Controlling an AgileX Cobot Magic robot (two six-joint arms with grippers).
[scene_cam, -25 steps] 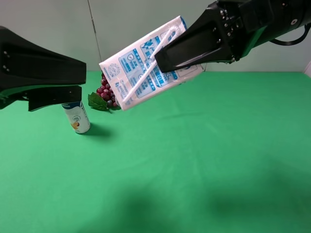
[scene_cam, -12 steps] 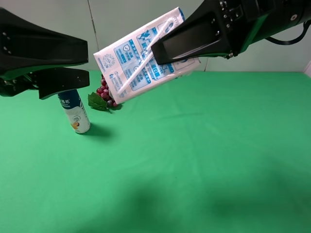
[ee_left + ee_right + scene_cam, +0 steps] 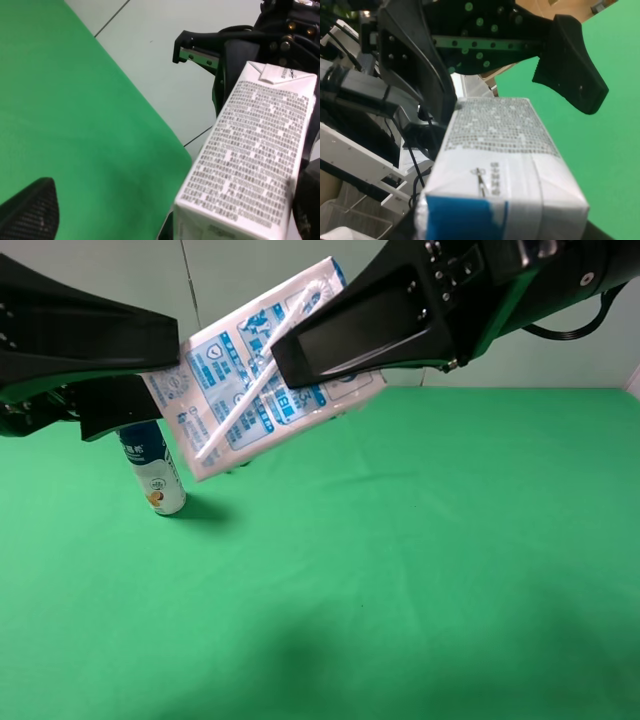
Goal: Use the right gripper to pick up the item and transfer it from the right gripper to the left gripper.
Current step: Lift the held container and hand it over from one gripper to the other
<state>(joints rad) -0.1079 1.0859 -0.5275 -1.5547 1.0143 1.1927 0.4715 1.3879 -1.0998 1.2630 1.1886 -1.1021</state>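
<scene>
Tilted, print-covered carton; green table behind

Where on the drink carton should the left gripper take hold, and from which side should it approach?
Probably the free end of the carton, which sticks out down-left past the right gripper; that gripper covers the other half. The open left gripper should come from the left, along the carton's length.

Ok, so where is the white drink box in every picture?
High camera: the drink box is up and left of the middle, tilted in the air, clamped by the right gripper.
Left wrist camera: the drink box is very close, its side of tiny print facing us.
Right wrist camera: the drink box is very close, blue-edged end nearest.
Shared landmark: the green table shows in all three.
</scene>
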